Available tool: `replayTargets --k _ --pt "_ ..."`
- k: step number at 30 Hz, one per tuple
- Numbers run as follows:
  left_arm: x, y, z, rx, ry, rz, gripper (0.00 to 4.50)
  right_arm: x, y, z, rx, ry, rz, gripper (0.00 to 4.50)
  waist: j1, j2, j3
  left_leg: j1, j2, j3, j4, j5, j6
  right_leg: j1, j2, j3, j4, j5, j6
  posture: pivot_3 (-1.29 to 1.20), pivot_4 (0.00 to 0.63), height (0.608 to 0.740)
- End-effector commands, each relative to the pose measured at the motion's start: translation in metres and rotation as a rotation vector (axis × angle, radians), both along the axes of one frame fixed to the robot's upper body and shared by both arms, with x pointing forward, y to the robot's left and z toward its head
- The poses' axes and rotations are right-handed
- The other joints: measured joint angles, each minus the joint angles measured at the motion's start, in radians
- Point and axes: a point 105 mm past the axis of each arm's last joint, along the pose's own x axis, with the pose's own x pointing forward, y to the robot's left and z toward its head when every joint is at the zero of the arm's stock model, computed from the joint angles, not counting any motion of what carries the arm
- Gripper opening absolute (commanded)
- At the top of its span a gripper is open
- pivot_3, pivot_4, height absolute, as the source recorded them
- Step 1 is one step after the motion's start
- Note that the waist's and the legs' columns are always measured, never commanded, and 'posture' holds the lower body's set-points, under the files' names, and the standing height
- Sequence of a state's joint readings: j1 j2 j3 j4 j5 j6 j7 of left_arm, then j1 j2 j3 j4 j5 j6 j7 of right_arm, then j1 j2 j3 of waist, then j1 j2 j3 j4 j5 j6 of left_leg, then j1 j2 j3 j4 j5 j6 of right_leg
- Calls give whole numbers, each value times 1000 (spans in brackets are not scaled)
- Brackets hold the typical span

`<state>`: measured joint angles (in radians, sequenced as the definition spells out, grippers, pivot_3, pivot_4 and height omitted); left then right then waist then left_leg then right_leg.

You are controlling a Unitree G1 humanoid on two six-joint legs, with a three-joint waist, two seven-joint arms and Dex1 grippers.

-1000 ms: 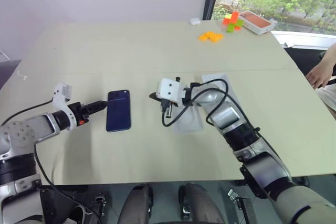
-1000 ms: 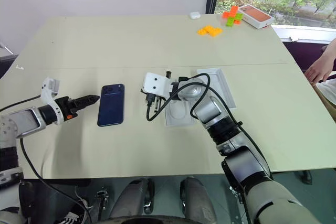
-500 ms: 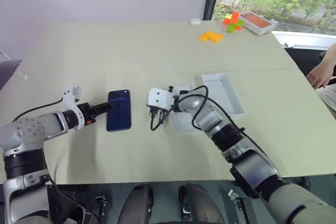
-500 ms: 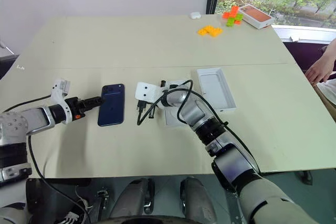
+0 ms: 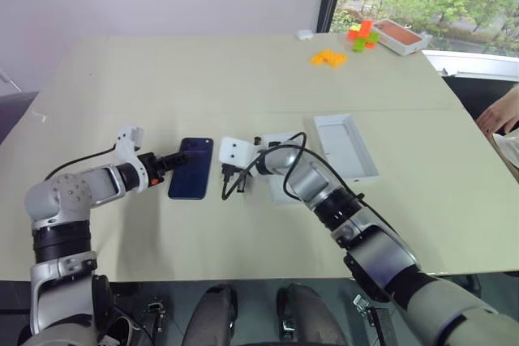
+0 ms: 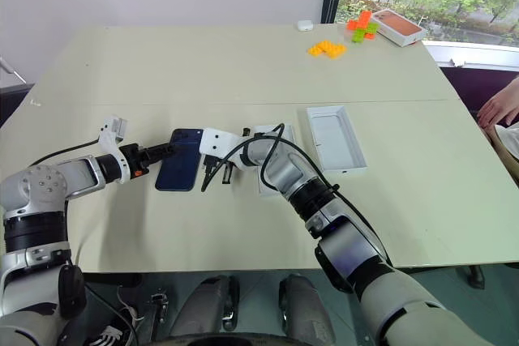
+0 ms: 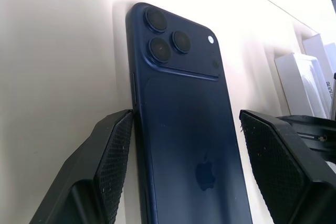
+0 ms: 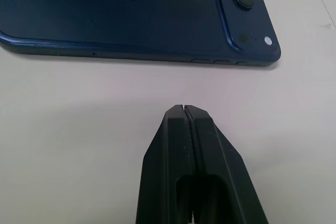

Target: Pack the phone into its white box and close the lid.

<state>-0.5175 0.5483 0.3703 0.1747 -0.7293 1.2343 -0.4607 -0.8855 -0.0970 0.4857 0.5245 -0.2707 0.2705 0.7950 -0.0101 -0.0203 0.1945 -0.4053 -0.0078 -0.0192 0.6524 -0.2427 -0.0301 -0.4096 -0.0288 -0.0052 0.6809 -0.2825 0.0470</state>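
- Pale beige worktop [image 5: 162, 79] runs out to a window at the far right, and a person's hand [image 5: 500, 115] rests at its right edge.
- A shallow white tray [image 5: 345, 145] lies open to the right of centre, holding nothing I can make out; whether it is the white box or the lid I cannot tell.
- Just left of it, half behind my right forearm, lies another white piece [image 5: 285, 188]; I cannot tell what it is.
- At the far right corner sits a white-rimmed box with an orange-red face [image 5: 396, 34]. Loose orange and green blocks [image 5: 340, 48] lie beside it on the bare top, with a small white object [image 5: 304, 34] to their left.
- The phone [image 5: 191, 168] lies flat, back up, left of centre, in no container, its camera end toward the far side.
- My left gripper [image 7: 184, 145] reaches in low from the left, jaws wide and straddling the phone's middle: one pad [image 7: 118, 156] is against its long edge, the other stands just off the opposite edge.
- My right gripper [image 8: 190, 116] angles leftward and down across the centre, jaws pressed together and empty, the tip just beside the phone's right long edge without touching it.
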Motion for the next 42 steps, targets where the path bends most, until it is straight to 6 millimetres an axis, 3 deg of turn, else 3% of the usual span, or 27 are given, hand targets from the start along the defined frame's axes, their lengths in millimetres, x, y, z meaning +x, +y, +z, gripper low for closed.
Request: replayTargets --k 1,14,27,37,40,42 --pt "-15 -13 -23 7 116 -86 3432 2 7 13 9 -47 17 31 -2 0 0 0 0 0 0 0 0 0 0 0 0 0 0 0 150 740" --pt "-26 -24 -34 -61 251 -104 3432 0 12 7 -43 -86 53 31 -2 0 -1 3 0 0 -1 0 0 3 0 0 0 0 0 0 150 740" --pt "-22 -43 -10 -218 244 -135 3432 2 8 5 -51 -90 48 31 -1 0 -1 7 0 0 -2 0 0 7 0 0 -1 0 0 0 150 740" --pt "-26 -40 -20 -166 254 -108 3432 2 6 5 -49 -94 49 31 -5 0 -1 7 0 -1 -3 1 -1 6 0 0 -1 0 0 0 150 740" --pt "-28 -38 -22 -171 258 -100 2585 3 5 6 -47 -93 44 0 -7 0 -1 7 0 0 -4 1 -2 6 0 0 -1 0 0 0 150 740" --pt "-29 -38 -21 -179 257 -102 1540 4 3 6 -48 -94 40 0 -6 0 -1 7 0 -1 -4 1 -2 5 0 0 -1 0 0 0 150 740"
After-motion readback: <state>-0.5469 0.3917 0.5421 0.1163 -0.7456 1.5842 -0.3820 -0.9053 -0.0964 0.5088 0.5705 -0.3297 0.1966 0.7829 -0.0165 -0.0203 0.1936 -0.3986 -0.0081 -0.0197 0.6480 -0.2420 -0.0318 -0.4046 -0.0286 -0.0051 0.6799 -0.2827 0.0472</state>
